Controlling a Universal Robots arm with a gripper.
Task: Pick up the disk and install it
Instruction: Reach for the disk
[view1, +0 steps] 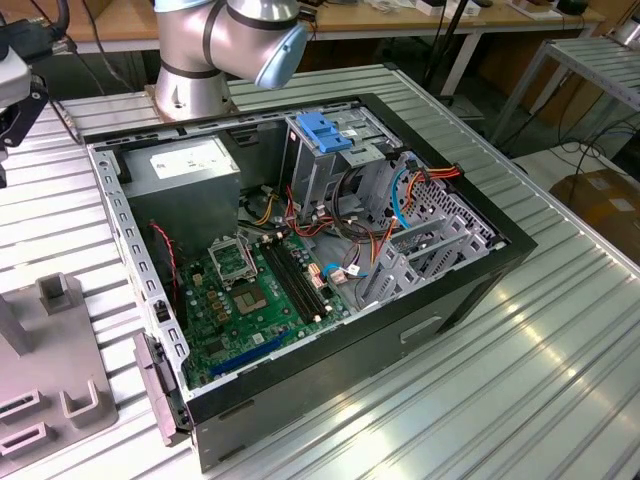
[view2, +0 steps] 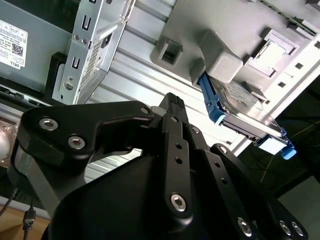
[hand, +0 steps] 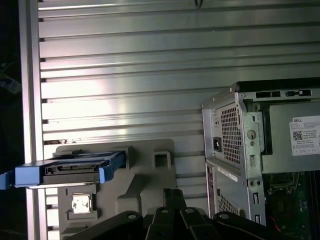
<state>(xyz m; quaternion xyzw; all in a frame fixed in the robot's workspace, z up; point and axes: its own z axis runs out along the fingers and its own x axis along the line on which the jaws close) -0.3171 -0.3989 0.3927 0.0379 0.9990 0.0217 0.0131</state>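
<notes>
Computer case (view1: 340, 385) centred on the worktop (view1: 545, 370).
Arm base (view1: 195, 60) behind it, at the exterior view's upper left; holder (view1: 55, 385) at lower left; in both wrist views the disk (hand: 70, 170) (view2: 247, 112) rests on the holder.

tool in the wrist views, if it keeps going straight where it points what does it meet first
Probably the grey fixture, near its square pocket, not the disk, which sits to one side of where the tool points. Depth is unclear, so take this as likely.

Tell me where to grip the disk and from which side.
Pinch the disk across its two broad faces, coming from above, probably. It seems to stand on edge in the grey holder, its thin blue-railed edge facing the first wrist view.
</notes>
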